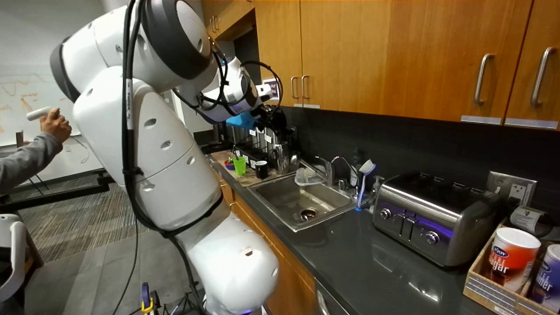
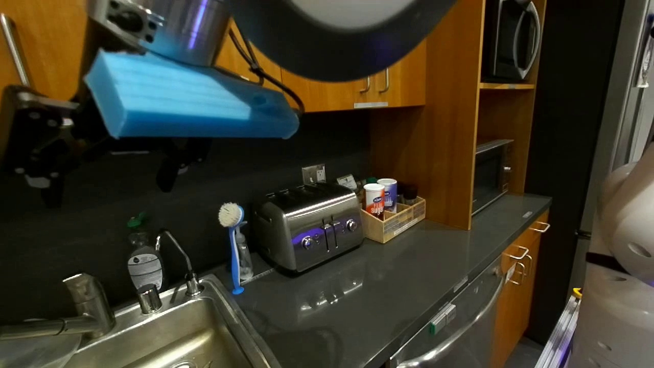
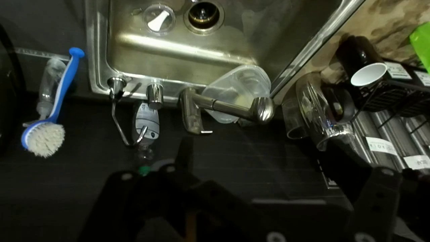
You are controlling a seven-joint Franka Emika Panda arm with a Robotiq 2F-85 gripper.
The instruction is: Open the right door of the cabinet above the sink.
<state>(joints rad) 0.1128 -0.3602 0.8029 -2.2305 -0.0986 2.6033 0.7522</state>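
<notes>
gripper (image 3: 258, 148) found with jaws parted wide, near the lower edge of the honey-brown cabinet (image 1: 321, 48) in an exterior view. right door (image 1: 350, 57) of that cabinet is closed, level with the left door (image 1: 278, 48); its upright silver bar handle (image 1: 305, 87) runs beside the centre seam. stainless steel sink (image 1: 288, 197) with faucet (image 3: 189, 111) lies below, set in the dark desk (image 1: 350, 258). silver toaster (image 1: 420, 218) stands on the desk beside the sink.

Beside the silver metal toaster (image 1: 413, 221), the red-and-white cylindrical canister (image 1: 511, 260) read "NJOY" and "sugar". Well apart from the toaster, a white rectangular label (image 3: 416, 162) on a shiny steel cylinder (image 3: 418, 144) read "DECAF".
</notes>
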